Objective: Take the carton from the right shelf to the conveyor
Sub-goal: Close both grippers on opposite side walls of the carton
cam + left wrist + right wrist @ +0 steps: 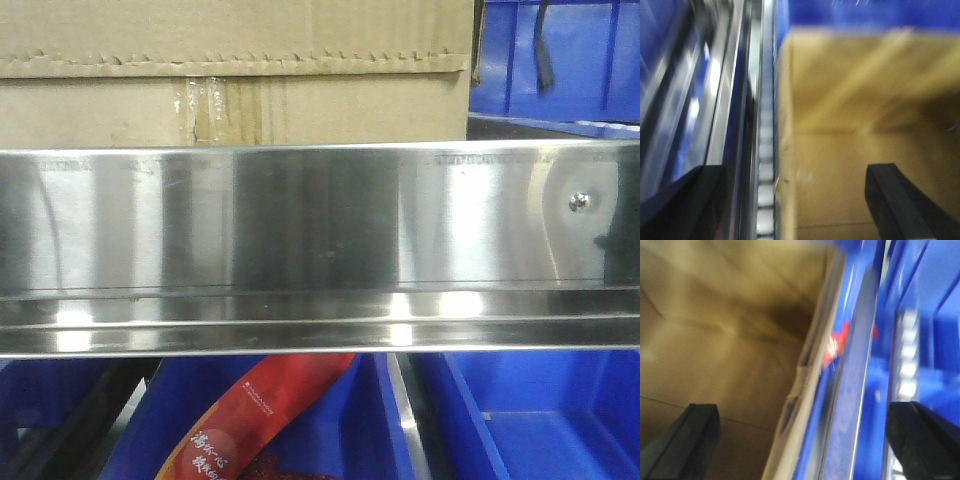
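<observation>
1. Carton sits on the shelf, behind its steel rail.
2. Left end effector and right end effector gape wide, each straddling a carton side edge.
3. Approach step, probably; next, both must press the carton's sides evenly, then lift.

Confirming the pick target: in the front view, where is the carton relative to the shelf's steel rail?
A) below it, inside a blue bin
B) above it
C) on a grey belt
B: the carton shows above the steel rail; a blue bin lies below.
</observation>
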Controlling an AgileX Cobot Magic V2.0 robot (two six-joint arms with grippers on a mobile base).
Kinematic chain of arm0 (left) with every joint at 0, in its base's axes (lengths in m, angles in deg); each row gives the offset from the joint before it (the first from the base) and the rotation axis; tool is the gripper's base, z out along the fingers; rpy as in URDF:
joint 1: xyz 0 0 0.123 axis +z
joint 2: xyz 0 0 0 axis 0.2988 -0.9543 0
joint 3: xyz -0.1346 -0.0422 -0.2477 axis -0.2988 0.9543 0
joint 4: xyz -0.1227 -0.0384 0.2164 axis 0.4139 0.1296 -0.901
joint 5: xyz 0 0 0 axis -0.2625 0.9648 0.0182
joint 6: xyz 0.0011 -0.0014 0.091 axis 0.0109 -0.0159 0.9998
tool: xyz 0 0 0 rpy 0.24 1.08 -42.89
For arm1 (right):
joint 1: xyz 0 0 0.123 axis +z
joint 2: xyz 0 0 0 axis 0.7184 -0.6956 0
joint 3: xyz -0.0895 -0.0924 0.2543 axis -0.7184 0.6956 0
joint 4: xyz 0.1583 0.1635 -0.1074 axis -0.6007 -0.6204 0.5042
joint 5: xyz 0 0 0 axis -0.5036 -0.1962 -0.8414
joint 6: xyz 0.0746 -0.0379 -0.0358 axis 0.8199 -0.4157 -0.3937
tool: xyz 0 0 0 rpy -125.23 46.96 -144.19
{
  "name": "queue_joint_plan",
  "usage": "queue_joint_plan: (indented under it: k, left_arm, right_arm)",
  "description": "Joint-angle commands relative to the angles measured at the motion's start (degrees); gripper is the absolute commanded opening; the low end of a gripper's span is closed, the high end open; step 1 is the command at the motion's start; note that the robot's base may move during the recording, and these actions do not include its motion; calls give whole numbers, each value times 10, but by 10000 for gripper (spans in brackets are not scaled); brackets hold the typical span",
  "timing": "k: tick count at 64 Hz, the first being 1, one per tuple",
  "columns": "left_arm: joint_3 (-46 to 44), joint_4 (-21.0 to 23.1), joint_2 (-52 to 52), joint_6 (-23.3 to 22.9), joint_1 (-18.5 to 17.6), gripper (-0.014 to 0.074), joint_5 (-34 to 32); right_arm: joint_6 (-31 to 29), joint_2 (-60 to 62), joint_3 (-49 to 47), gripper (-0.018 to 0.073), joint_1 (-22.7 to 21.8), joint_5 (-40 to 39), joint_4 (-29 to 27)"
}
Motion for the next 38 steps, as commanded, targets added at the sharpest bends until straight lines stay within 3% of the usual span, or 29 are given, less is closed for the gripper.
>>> queue_joint_plan:
  k: [1, 11, 17, 30, 35, 38]
  left_arm:
    - [-4, 13, -18, 7, 5, 462, 4]
    - [-4, 16, -42, 7, 5, 462, 4]
    - [-4, 23, -53, 8, 5, 462, 4]
    - [-4, 23, -74, 8, 8, 377, 22]
    - [-4, 23, -80, 8, 11, 240, 32]
    - [-4, 23, -83, 8, 11, 130, 35]
  right_arm:
    - [1, -16, -6, 559, 0, -5, 10]
    - [1, -36, -6, 558, 0, -5, 10]
    - [1, -41, -6, 503, 0, -5, 10]
    - [1, -41, -6, 110, 0, -5, 10]
    - [1, -41, -6, -69, 0, -5, 10]
    - [1, -41, -6, -78, 0, -5, 10]
